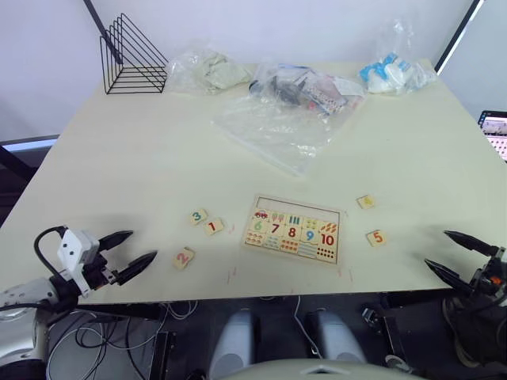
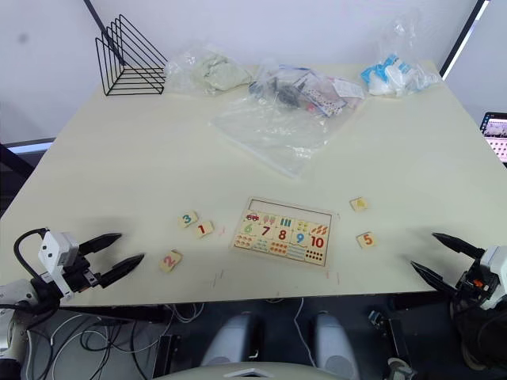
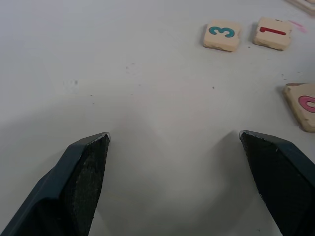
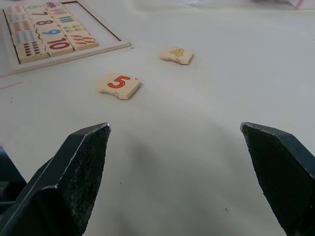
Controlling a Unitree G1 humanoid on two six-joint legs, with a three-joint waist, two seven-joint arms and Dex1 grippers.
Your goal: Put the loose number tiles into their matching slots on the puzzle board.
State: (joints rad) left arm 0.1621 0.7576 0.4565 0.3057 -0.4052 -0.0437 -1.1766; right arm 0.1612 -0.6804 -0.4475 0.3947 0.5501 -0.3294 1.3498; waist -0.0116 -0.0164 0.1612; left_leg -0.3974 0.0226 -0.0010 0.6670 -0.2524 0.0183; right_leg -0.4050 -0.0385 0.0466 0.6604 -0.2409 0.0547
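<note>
From the head camera, the puzzle board [image 1: 294, 229] lay flat near the front edge of the pale table [image 1: 142, 150], its top row of slots [image 1: 297, 207] bare wood while the rows below carried pictures, the numbers 6 to 10 and dots. To the board's left sat the 3 tile [image 1: 198, 216] with the 1 tile [image 1: 213, 226] just beside it, and the 2 tile [image 1: 184, 257] lay nearer the front edge. To the board's right the 4 tile [image 1: 365, 202] lay apart from the 5 tile [image 1: 376, 237], which sat closer to the front. The left gripper [image 1: 135, 252] hovered at the front left corner with its fingers spread and empty, the 2 tile just beside it; the right gripper [image 1: 447, 252] hung at the front right, likewise spread and holding nothing. A black wire rack [image 1: 131, 57] and several clear plastic bags [image 1: 277, 127] occupied the far side of the table. In the left wrist view, the two dark fingers [image 3: 78, 182] stood wide apart over bare table, with tiles 3 and 1 side by side ahead and part of tile 2 at the picture's edge. In the right wrist view, the fingers [image 4: 69, 182] were equally wide apart, with tile 5 ahead, tile 4 beyond it, and a corner of the board farther off.
</note>
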